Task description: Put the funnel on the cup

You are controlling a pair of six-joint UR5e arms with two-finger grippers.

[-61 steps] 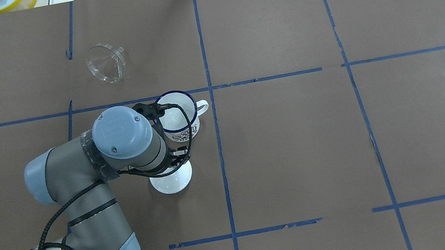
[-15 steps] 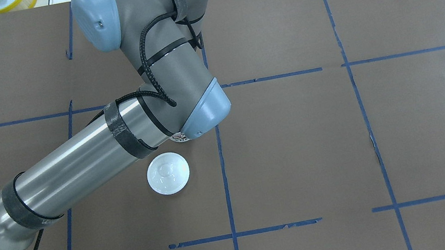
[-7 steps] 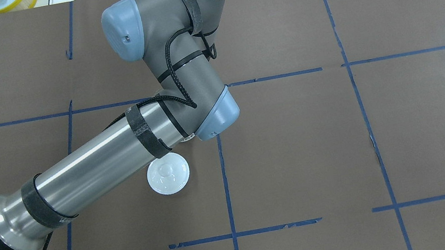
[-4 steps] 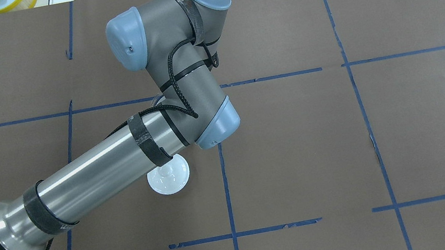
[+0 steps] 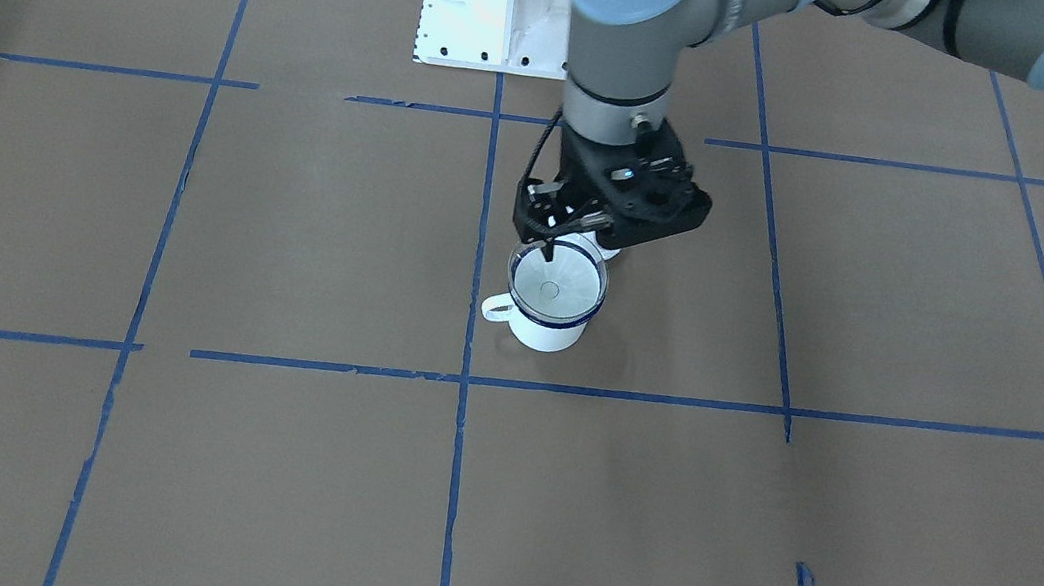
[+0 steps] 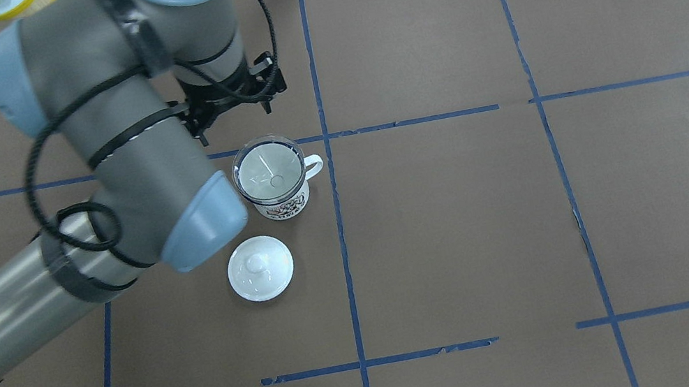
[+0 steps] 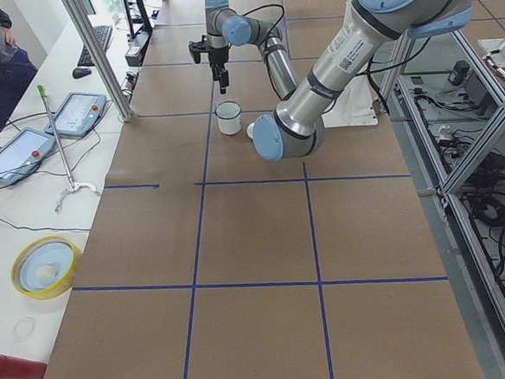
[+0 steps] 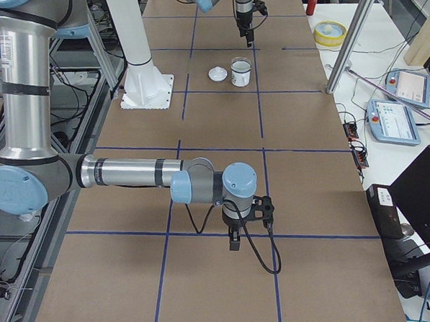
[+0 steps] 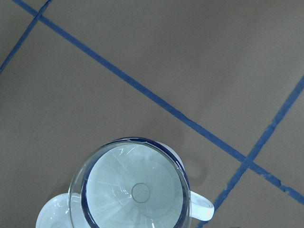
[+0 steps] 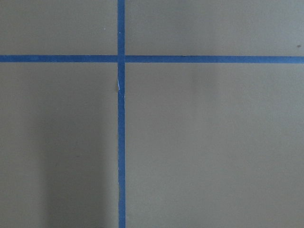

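Just below left gripper (image 5: 577, 240): funnel (image 5: 556, 282)

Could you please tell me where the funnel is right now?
In the overhead view the funnel sits in the mouth of the mug, just left of the centre tape line, beyond the white lid.

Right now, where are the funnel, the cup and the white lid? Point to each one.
funnel (image 9: 135, 187), left wrist view, on the middle of its clear bowl.
cup (image 5: 545, 334), front-facing view, on its white side wall.
white lid (image 6: 263, 280), overhead view, on its flat top.
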